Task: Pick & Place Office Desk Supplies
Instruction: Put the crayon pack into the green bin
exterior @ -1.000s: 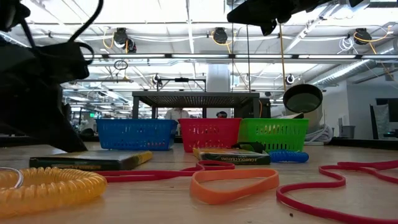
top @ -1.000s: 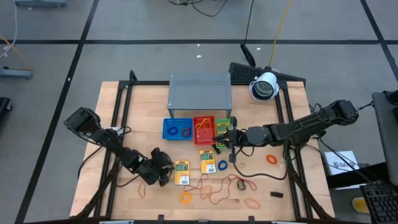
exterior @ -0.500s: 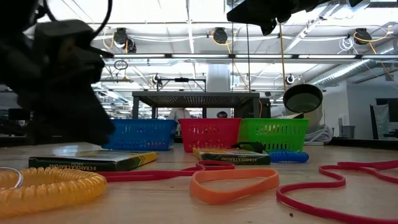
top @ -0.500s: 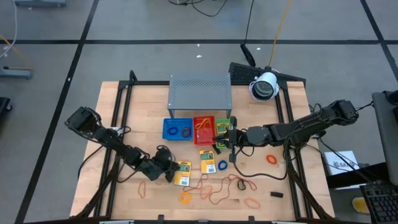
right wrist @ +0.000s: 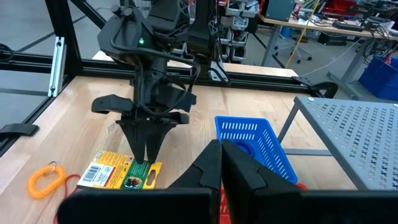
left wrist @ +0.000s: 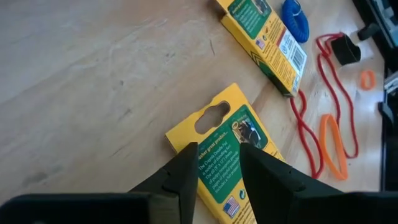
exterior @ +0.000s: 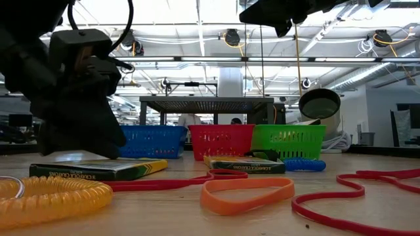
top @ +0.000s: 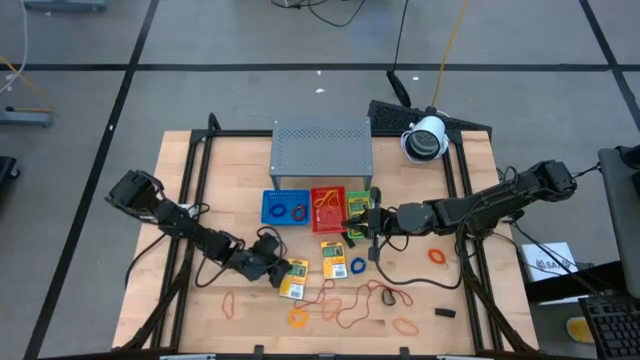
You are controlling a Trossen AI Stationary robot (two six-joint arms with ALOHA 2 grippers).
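The packets (top: 292,278) are yellow with green labels. The bands (exterior: 247,191) are orange and red. The three trays are blue (top: 286,208), red (top: 327,210) and green (exterior: 289,141). The shelf (top: 321,148) is grey with small holes. The counter (top: 240,170) is light wood.

Both arms: dark, near-black segmented links with bulky rounded joint housings. Loose black cables loop along each arm. Left gripper (right wrist: 148,146): two black fingers tapering to narrow wedge tips, a small green indicator light on the wrist housing above. Right gripper (right wrist: 222,163): matching matte-black wedge fingers.
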